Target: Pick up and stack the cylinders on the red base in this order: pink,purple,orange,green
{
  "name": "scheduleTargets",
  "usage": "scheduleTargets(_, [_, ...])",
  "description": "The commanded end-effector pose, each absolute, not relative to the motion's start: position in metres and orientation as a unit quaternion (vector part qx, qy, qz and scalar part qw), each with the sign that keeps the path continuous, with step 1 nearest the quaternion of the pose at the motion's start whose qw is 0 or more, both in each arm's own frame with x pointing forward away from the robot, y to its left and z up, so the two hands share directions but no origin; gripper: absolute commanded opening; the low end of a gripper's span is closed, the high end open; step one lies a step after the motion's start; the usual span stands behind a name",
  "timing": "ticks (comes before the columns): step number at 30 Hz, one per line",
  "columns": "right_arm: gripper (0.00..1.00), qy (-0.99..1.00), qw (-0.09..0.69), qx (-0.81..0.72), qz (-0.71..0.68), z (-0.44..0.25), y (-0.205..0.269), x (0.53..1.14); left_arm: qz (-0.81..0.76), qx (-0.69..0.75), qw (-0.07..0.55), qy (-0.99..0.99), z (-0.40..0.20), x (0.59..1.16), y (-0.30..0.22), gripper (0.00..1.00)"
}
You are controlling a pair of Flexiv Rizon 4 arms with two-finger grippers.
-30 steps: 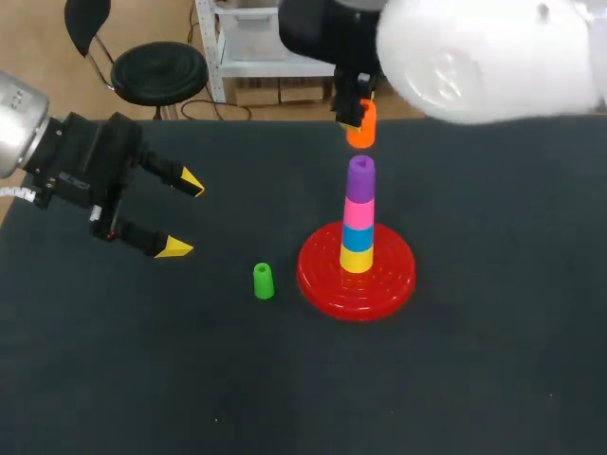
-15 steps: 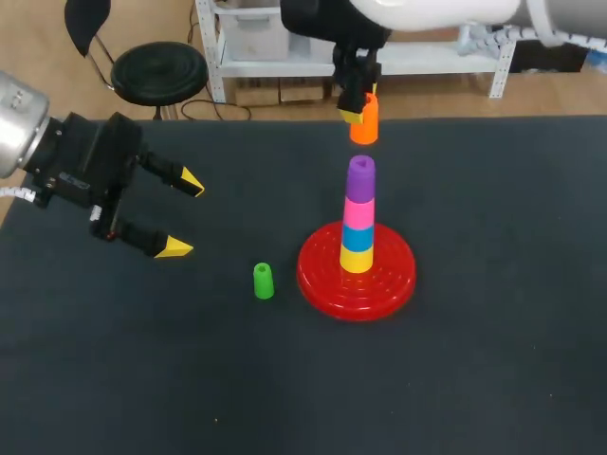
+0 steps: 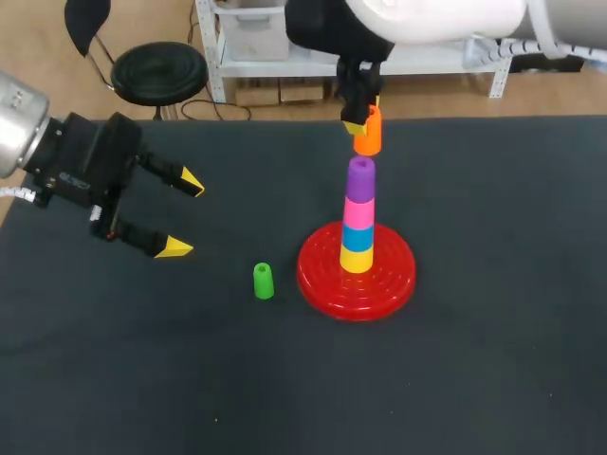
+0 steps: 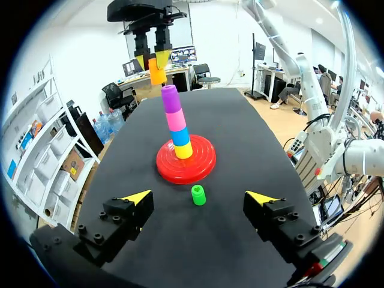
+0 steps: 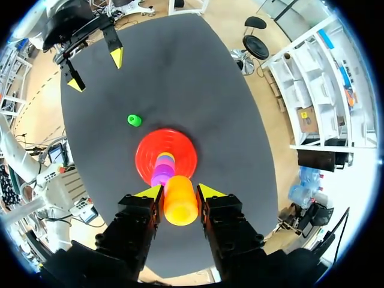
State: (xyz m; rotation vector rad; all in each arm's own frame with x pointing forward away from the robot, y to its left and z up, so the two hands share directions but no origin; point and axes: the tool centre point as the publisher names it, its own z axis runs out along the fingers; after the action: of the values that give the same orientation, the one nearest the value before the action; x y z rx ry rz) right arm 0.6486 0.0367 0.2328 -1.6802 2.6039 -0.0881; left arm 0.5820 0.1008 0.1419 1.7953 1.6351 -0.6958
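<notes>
1. The right arm comes in from the far right, and the right gripper (image 3: 359, 116) hangs over the stack with its fingers pointing down.
2. Its two yellow-tipped fingers are closed in from both sides on the orange cylinder (image 3: 367, 135), which stands upright between them; the right wrist view shows a pad pressed to each side of it.
3. The orange cylinder is held in the air just above the purple cylinder (image 3: 360, 177). It is nearly in line with it and not seated on it; the left wrist view shows it a little off to one side of the purple top.
4. The red base (image 3: 321, 282) lies flat on the black table (image 3: 474, 379), a little right of the middle.
5. On the base's centre post a stack stands upright, from the bottom: a yellow cylinder (image 3: 357, 261), a blue cylinder (image 3: 358, 237), the pink cylinder (image 3: 358, 210) and the purple one on top.
6. The green cylinder (image 3: 263, 282) stands upright on the table just left of the base, close to its rim but apart from it, and nothing touches it.
7. The left gripper (image 3: 183, 215) is at the left side of the table, well apart from the green cylinder and the base. Its fingers are spread wide and hold nothing.
</notes>
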Motion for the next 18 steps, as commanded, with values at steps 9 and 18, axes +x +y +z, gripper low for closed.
scheduleTargets(9, [0.00,0.839,0.022,-0.543,-0.014,0.2222,0.0349,0.6527,-0.263,0.677,0.304,0.616,0.1408,0.5822,0.1014,1.00])
scheduleTargets(18, [0.00,0.836,0.020,-0.547,-0.013,0.2185,0.0374,0.6525,-0.263,0.677,0.304,0.616,0.1408,0.5822,0.1014,1.00])
